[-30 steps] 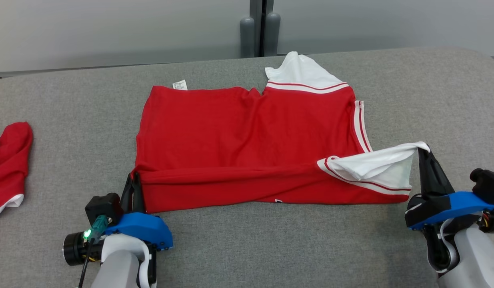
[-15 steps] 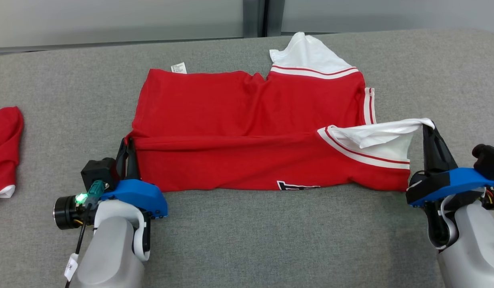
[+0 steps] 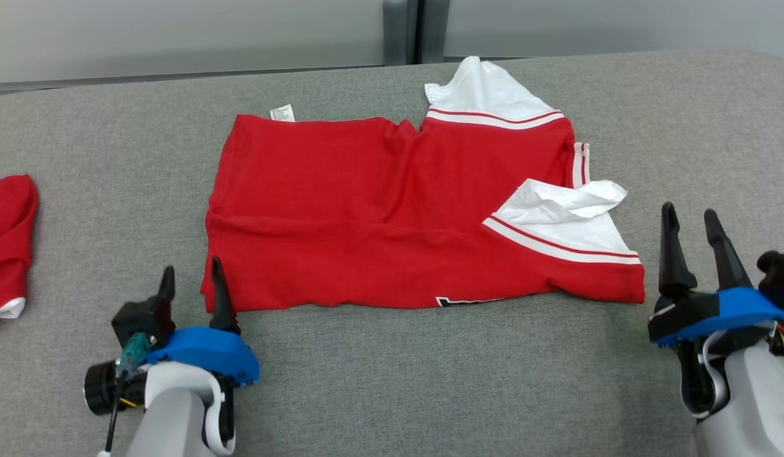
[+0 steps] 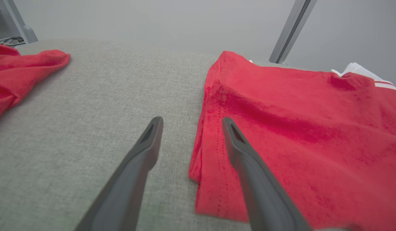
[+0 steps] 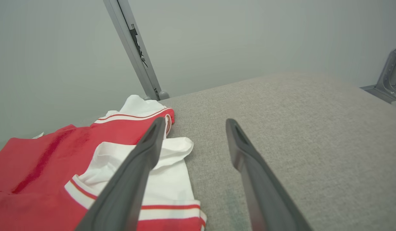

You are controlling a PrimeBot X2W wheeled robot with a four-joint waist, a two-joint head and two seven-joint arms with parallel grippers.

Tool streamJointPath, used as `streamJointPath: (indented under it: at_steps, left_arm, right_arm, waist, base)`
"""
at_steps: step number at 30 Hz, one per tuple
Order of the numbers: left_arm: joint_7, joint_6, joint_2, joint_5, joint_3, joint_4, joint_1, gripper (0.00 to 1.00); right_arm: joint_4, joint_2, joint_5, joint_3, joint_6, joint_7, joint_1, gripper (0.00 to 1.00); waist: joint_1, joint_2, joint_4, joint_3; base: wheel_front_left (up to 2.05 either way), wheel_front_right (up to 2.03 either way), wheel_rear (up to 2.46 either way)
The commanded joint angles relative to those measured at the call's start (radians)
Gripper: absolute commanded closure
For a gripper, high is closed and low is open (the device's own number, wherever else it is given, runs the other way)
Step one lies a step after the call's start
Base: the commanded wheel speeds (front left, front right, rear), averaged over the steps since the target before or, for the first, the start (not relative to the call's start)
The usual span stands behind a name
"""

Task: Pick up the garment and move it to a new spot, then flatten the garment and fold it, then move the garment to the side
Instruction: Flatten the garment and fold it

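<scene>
Two tools have just let go. In the head view, the left tool [image 3: 192,266], blue-bodied with two long dark fingers, stands spread at the near left corner of the red knit garment [image 3: 379,209]. Half a second ago it was pinching that corner. The right tool [image 3: 689,211] is spread too, beside the garment's right end and clear of it. The white sleeve with a red-striped cuff [image 3: 557,212] that it was holding up has dropped, crumpled, onto the red body. I take this as one fold laid down and released, with more folding and the move to the side left to do.

The garment lies in the middle of the grey fabric-covered desk [image 3: 392,381], roughly rectangular, with a soft ridge running across it. Its other white sleeve [image 3: 487,89] pokes out at the far edge. A second red cloth [image 3: 7,235] sits well apart at the left.

In the left wrist view, the left tool [image 4: 192,120] has its fingers apart, one over bare desk and one over the garment [image 4: 297,128]. The near corner shows doubled layers. Whether that finger touches the cloth, I cannot tell.

In the right wrist view, the right tool [image 5: 194,120] is open over grey desk with nothing between its fingers. The crumpled sleeve [image 5: 165,179] lies slack beside it.
</scene>
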Motion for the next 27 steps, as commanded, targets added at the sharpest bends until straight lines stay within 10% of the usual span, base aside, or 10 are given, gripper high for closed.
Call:
streamJointPath:
  at_steps: [1,14,15,17,27]
  left_arm:
    - [-0.003,-0.003,-0.001,-0.013,-0.006,0.000,0.009,0.00]
    - [0.001,0.005,-0.003,-0.077,-0.073,0.133,0.008,0.00]
    - [0.001,0.002,-0.005,-0.082,-0.079,0.141,0.006,0.45]
    - [0.003,-0.006,-0.006,-0.086,-0.098,0.152,0.006,1.00]
    - [0.004,0.002,-0.003,-0.132,-0.138,0.141,0.014,1.00]
  right_arm:
    - [-0.006,0.002,-0.008,-0.007,0.000,-0.004,0.020,0.00]
    - [0.000,0.024,-0.010,0.011,0.000,-0.004,0.105,0.00]
    - [0.002,0.024,-0.010,0.019,0.000,-0.004,0.109,0.00]
    - [0.011,0.027,-0.004,0.036,0.000,-0.004,0.120,0.00]
    - [0.091,0.032,0.026,0.081,0.000,-0.004,0.114,0.00]
  waist:
    - [0.0001,-0.0002,-0.003,-0.002]
    - [0.0001,-0.0002,-0.037,0.006]
    - [0.0001,-0.0002,-0.038,0.007]
    - [0.0001,-0.0002,-0.040,0.007]
    - [0.0001,-0.0002,-0.022,0.013]
  base:
    - [0.00,0.00,0.00]
    - [0.00,0.00,0.00]
    - [0.00,0.00,0.00]
    - [0.00,0.00,0.00]
    - [0.00,0.00,0.00]
